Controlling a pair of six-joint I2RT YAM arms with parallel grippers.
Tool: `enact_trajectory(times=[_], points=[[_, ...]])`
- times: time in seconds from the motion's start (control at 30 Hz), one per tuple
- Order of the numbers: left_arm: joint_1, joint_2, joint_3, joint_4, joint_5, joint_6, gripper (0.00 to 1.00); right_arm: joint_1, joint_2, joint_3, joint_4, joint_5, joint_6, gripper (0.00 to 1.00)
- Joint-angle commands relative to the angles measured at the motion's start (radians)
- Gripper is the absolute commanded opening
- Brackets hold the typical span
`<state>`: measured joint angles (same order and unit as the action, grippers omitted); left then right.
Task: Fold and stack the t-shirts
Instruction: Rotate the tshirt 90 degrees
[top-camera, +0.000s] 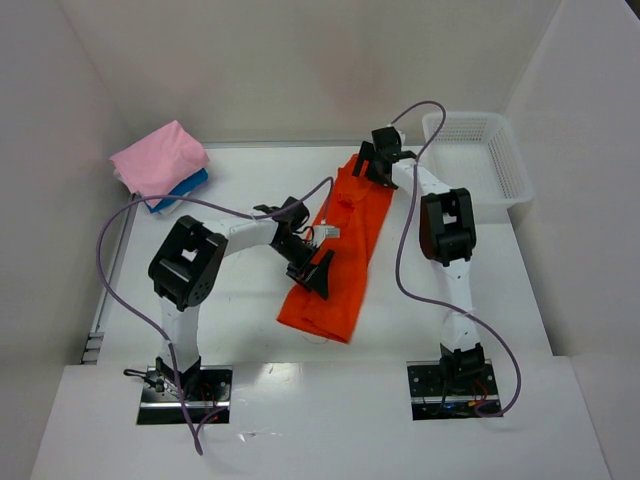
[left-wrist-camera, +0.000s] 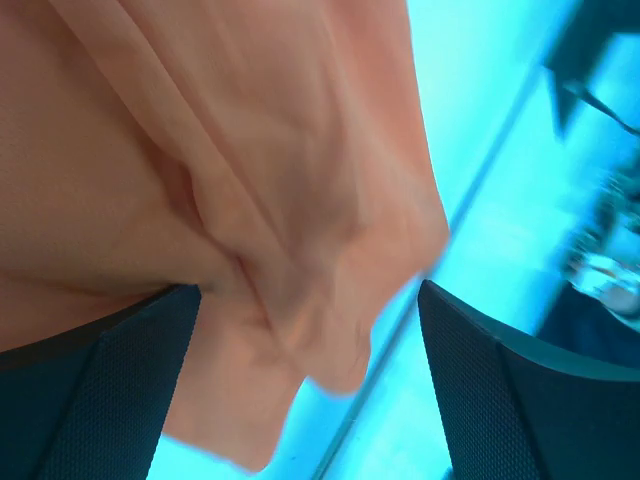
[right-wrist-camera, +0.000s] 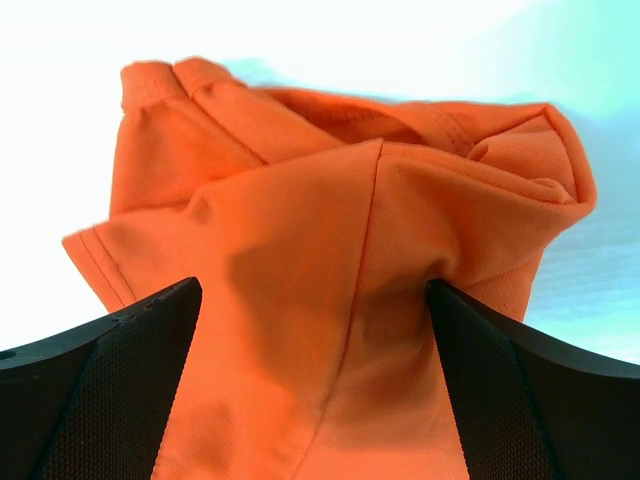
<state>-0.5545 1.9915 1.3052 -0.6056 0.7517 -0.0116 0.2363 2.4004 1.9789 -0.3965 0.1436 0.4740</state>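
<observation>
The orange shirt (top-camera: 350, 238) lies on the table (top-camera: 240, 312) as a long, narrow strip, folded lengthwise. Its long axis runs on a slant from the near left to the far right, between the two arms. The near end is wider and squarer. The far end is narrower and bunched.

The right gripper (top-camera: 368, 165) is at the far end. In the right wrist view the orange shirt (right-wrist-camera: 300, 200) fills the whole gap of the right gripper (right-wrist-camera: 312, 290). The cloth touches both fingers (right-wrist-camera: 100, 390) and rises in a ridge between them, with hems and a sleeve crumpled behind. The jaws are fully open and do not clamp this thick bunch.

The left gripper (top-camera: 316, 268) is over the left edge of the strip, past its middle toward the near end. In the left wrist view the orange shirt (left-wrist-camera: 250, 150) is blurred. It sags between the fingers of the left gripper (left-wrist-camera: 310, 300) and lies against one finger (left-wrist-camera: 100, 400), while bare table shows between the cloth and the other. These jaws are fully open and do not pinch the cloth.

A folded pink shirt (top-camera: 158, 158) sits on a blue shirt (top-camera: 188, 186) at the far left corner, well apart from the strip. A white basket (top-camera: 500, 165) stands at the far right.
</observation>
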Motion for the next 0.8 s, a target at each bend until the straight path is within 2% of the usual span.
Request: enact_trajectory(times=[0.0, 0.1, 0.23, 0.37, 0.47, 0.63, 0.77], points=[[-0.010, 0.064, -0.067, -0.054, 0.090, 0.090, 0.99, 0.021, 0.035, 0.076, 0.039, -0.062, -0.044, 1.00], [-0.010, 0.026, -0.076, -0.054, 0.103, 0.100, 0.99, 0.034, 0.046, 0.124, 0.019, -0.076, -0.044, 1.00], [-0.010, -0.091, -0.086, -0.013, 0.037, 0.081, 0.99, 0.044, -0.013, 0.114, 0.021, -0.018, -0.078, 1.00], [0.034, -0.212, -0.077, 0.007, -0.020, 0.061, 0.99, 0.044, -0.151, 0.046, 0.044, 0.017, -0.123, 1.00], [0.044, -0.276, -0.035, -0.037, -0.077, 0.061, 0.99, 0.035, -0.271, -0.001, 0.044, 0.017, -0.133, 1.00], [0.044, -0.381, -0.061, -0.001, -0.267, 0.026, 0.99, 0.035, -0.429, -0.118, 0.053, -0.010, -0.169, 1.00], [0.044, -0.460, -0.105, 0.021, -0.390, -0.014, 0.99, 0.035, -0.440, -0.268, 0.085, -0.010, -0.158, 1.00]])
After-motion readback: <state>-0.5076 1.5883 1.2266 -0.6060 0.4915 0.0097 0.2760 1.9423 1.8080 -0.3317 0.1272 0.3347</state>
